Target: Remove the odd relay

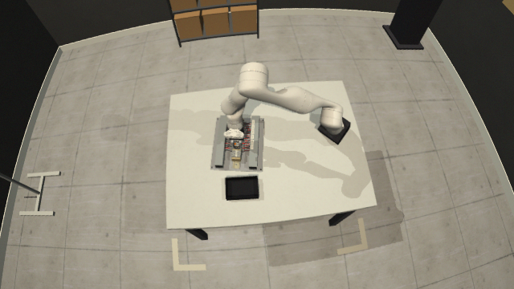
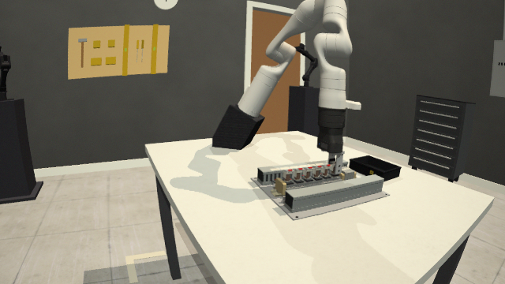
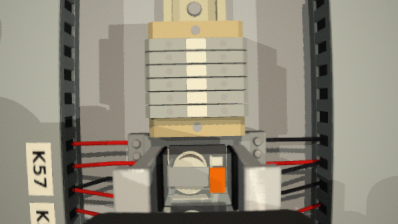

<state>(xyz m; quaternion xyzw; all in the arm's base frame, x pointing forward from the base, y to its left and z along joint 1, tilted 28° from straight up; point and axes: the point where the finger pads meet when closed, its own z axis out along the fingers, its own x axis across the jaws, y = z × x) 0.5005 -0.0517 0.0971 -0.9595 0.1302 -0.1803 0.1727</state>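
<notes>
We found the table (image 1: 193, 209) (image 2: 355, 237) bearing the relay panel (image 1: 259, 166) (image 2: 301, 215) (image 3: 92, 30), which lay flat. The black tray (image 1: 242, 197) (image 2: 384, 172) stood just beyond the panel's terminal-block end, apart from it, presumably for a short carry. The gripper (image 1: 237, 140) (image 2: 334, 171) (image 3: 197, 168) pointed straight down over the panel, closed on the odd relay (image 3: 190, 177), one finger on each side across the row. We judged this grip chosen to clear the neighbouring relay and the terminal blocks (image 1: 236, 154) (image 2: 348, 174) (image 3: 170, 85).

The relay appeared seated in the panel's row, at the terminal-block end; any slight lift could not be told. It stood upright, its long axis, we judged, vertical. Its orange button (image 3: 217, 180) faced up, off-centre, away from the panel's label strip (image 1: 252, 134) (image 3: 39, 169). The other relays (image 2: 308, 173) showed red buttons. Because the panel was loose, we considered a straight, gentle pull necessary, lest it rise or tip.
</notes>
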